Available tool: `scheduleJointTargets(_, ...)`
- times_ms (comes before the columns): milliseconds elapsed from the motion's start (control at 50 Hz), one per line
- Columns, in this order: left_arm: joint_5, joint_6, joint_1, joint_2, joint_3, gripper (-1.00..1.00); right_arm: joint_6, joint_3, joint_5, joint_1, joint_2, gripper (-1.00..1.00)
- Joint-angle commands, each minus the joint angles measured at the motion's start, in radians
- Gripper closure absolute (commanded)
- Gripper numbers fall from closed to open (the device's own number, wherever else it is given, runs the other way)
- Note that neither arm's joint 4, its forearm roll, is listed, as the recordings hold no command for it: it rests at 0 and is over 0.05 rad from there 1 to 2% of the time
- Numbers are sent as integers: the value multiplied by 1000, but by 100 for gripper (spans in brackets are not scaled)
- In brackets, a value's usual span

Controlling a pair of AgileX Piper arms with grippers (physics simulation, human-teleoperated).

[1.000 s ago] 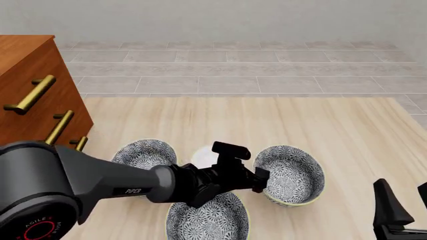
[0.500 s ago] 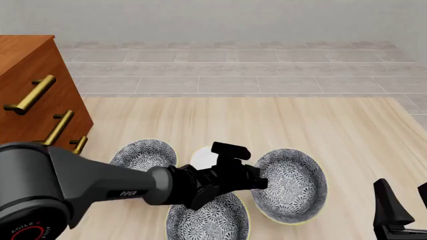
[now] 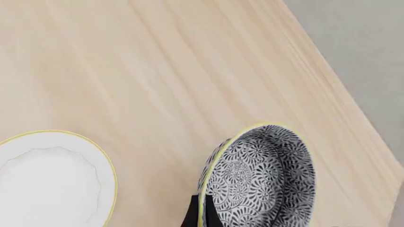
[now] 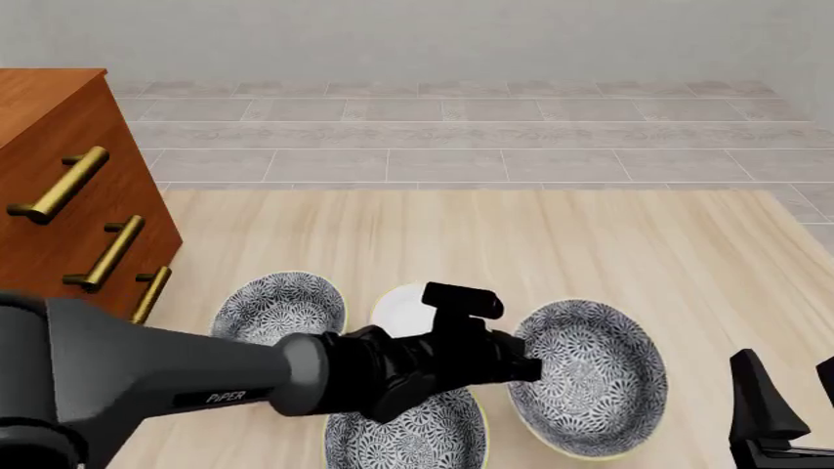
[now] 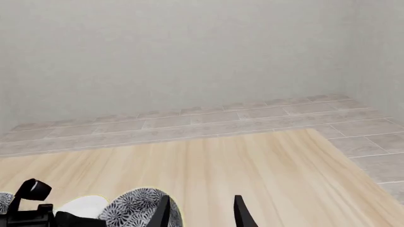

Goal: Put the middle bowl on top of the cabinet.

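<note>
grey-and-white floral bowl (image 4: 587, 391) is clamped by its near rim in my left gripper (image 4: 521, 369), tilted up off the bench (image 4: 521, 234) at the front right. wrist view shows one finger pinching the rim from below, bowl (image 3: 259, 177) standing almost on edge, thin yellow-green lip, pattern inside and out. i'm treating this as the task bowl since it's the one i hold; two matching bowls sit on the bench, one at left (image 4: 279, 308), one nearest me (image 4: 404, 435), partly hidden under my arm. small white dish (image 4: 404, 308) sits just behind the gripper.

key relation: wooden cabinet (image 4: 59, 186) is well off to the left and further back from the gripper, top surface higher than the bowl now. so next move, i judge, is lift and swing left across the other bowls. left arm is the nearer one to the cabinet.

right gripper (image 5: 202, 210) has fingers apart, holding nothing, parked low at the right edge.
</note>
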Motion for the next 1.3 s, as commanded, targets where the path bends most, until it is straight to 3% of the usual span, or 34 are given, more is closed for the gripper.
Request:
scheduleJointTargets(20, 28, -44, -28, -100, 19, 100, 0, 0, 1, 1, 0, -100)
scheduleJointTargets(200, 39, -70, -35, -190, 48, 100, -1, -2, 6, 2, 0, -100)
scheduleJointTargets(280, 55, -49, -38, -230, 52, 100, -2, -3, 8, 3, 0, -100)
scheduleJointTargets(400, 117, -10, -62, -286, 35, 100, -1, 2, 3, 2, 0, -100)
scheduleJointTargets(540, 189, -27, -69, -312, 18, 100, -2, 1, 3, 1, 0, -100)
scheduleJointTargets(700, 308, 24, 5, -322, -12, 100, -7, 0, 3, -1, 0, -100)
scheduleJointTargets(1040, 484, 32, 175, -392, -17, 100, -11, 1, 1, -1, 0, -100)
scheduleJointTargets(1300, 552, -39, 248, -421, -1, 100, -17, -1, 8, 7, 0, -100)
